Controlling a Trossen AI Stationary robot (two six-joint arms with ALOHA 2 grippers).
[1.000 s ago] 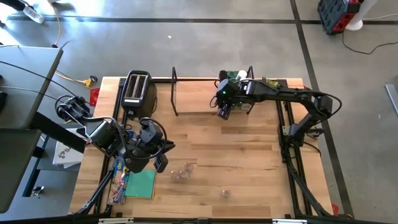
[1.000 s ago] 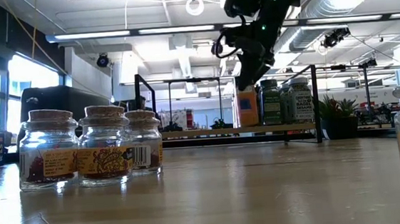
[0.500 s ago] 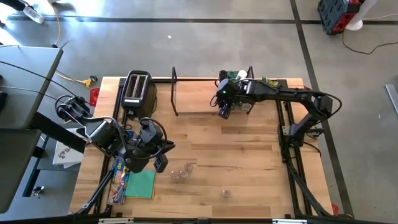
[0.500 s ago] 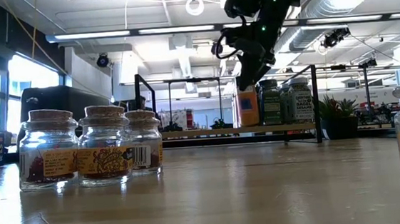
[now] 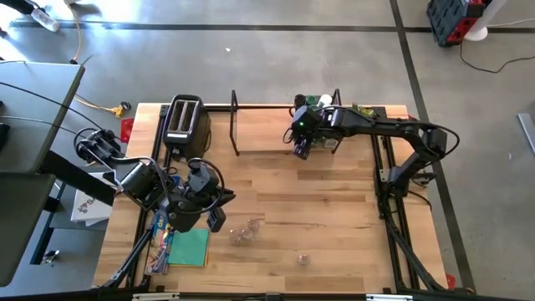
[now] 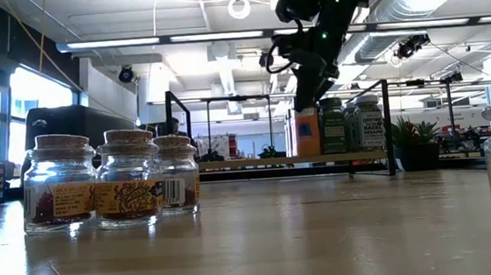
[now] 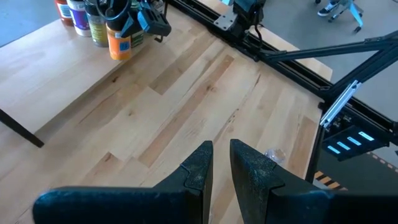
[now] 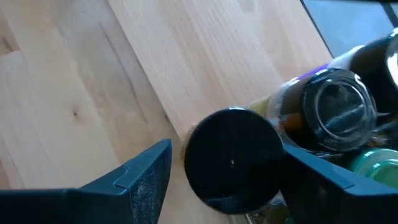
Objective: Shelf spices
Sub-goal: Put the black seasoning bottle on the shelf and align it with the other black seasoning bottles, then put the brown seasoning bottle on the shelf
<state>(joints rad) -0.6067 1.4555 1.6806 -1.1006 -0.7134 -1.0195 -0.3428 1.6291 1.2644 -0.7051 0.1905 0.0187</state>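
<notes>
At the far edge of the surface [image 5: 334, 209], about the middle, the shelf [image 5: 251, 138] carries a cluster of spices [image 6: 350, 125] at its right end. Over that end hangs the right gripper [image 5: 303, 149], jaws spread wide on either side of an orange, dark-lidded jar [image 8: 233, 160] standing on the shelf board, not pinching it. Left of centre, about midway between the far and near edges, the left gripper [image 7: 221, 162] waits with jaws nearly closed and holding nothing. Several cork-topped glass jars [image 6: 109, 190] stand near the surface's near edge.
</notes>
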